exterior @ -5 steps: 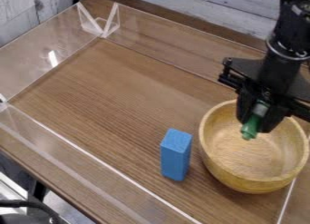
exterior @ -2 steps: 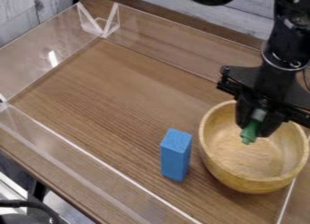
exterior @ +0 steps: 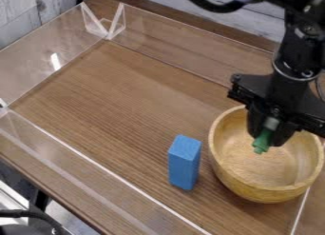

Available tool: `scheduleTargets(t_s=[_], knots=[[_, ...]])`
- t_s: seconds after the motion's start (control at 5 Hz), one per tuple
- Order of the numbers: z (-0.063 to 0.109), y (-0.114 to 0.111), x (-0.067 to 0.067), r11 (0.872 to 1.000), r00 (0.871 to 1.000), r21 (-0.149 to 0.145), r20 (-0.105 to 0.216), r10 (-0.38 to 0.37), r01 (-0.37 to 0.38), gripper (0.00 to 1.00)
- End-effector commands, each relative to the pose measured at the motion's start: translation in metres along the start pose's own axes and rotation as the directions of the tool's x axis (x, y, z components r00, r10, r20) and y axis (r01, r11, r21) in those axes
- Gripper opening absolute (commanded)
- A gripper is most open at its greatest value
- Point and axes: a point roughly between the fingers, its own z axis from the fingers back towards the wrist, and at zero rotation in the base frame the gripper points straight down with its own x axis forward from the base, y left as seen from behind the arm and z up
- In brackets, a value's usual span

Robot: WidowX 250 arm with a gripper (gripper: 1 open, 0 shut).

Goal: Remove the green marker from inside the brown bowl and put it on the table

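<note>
Fingers (exterior: 269, 123) clamp our green marker (exterior: 261, 140) upright above the brown bowl (exterior: 267, 155), so we can lift it clear.

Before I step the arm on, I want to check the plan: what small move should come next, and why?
Probably lift straight up: the gripper is shut on the green marker, which hangs upright above the brown bowl, so it must clear the rim before reaching the table.

The bowl (exterior: 267, 167) is pale wood with visible grain; the table (exterior: 114, 96) is darker, smooth wood-grain, walled by glossy clear acrylic (exterior: 38, 58). The block (exterior: 185, 162) looks matt blue.
</note>
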Motion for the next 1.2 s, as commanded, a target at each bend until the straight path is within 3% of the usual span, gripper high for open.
scheduleTargets(t_s=[0.0,0.4,0.8,1.0], knots=[[0.004,0.001,0.008,1.000,0.999,-0.026,0.048,0.011,-0.009,0.00],[0.001,0.002,0.010,0.998,0.997,-0.064,0.075,0.014,-0.009,0.00],[0.031,0.027,0.009,0.999,0.993,-0.045,0.115,0.023,-0.018,0.00],[0.051,0.056,0.009,0.999,0.989,-0.027,0.137,0.049,-0.045,0.00]])
